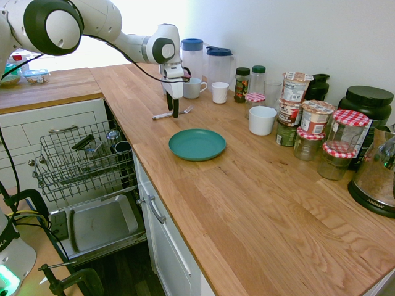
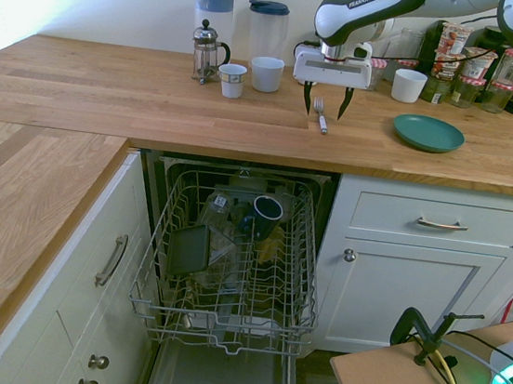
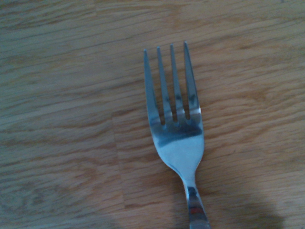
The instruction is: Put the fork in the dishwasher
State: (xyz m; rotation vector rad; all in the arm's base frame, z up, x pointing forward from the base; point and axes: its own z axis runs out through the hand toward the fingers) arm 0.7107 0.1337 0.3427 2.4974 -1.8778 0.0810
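Nearest to the second exterior camera, the dishwasher (image 2: pixel 228 273) stands open below the worktop, its wire rack (image 2: pixel 221 328) pulled out and already holding a dark cup and some other pieces. Beyond it, on the wooden counter (image 2: pixel 110 90), the fork (image 2: pixel 319 114) lies flat, just left of the green plate (image 2: pixel 428 133). My gripper (image 2: pixel 327 100) hangs directly over it, pointing straight down, jaws spread wide and nothing between them, one fingertip on each side of the fork and neither touching it as far as I can tell.

To take it well, I judge I should go straight down until the fingertips almost meet the wood, keep the handle centred between them, and close across its narrow width, not along its length. A thin, flat fork gives little to hold, so a low, square pinch matters, or it may slip or tip.

The fork's long axis runs from the counter's near edge toward the far wall, slightly slanted. Its tines point to the wall, its handle toward the dishwasher side. In the wrist view the four tines (image 3: pixel 170 81) look level and evenly lit.
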